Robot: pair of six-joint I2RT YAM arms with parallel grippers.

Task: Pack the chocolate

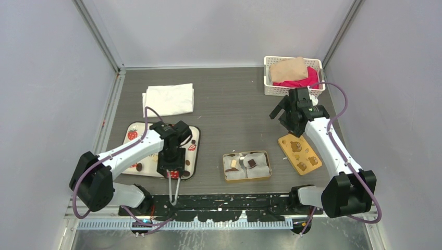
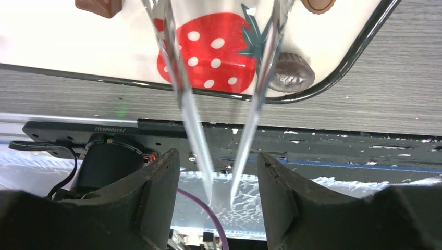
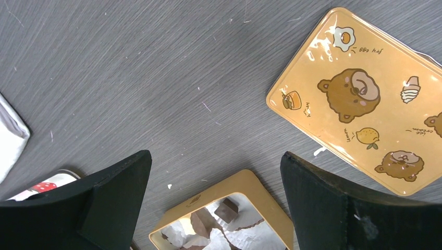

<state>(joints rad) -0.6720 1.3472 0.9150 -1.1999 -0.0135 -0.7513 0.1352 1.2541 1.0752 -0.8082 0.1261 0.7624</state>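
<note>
The left gripper [image 2: 216, 156] clasps one pair of tweezers [image 2: 190, 104] by three chocolates [image 2: 292, 74] on one tray [image 2: 78, 41]; the right gripper [image 3: 215, 156] gapes wide, empty

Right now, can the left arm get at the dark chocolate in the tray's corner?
Probably yes. The dark chocolate lies uncovered in the tray corner, next to the tongs held by the left arm; their empty tips sit just past the rim.
</note>
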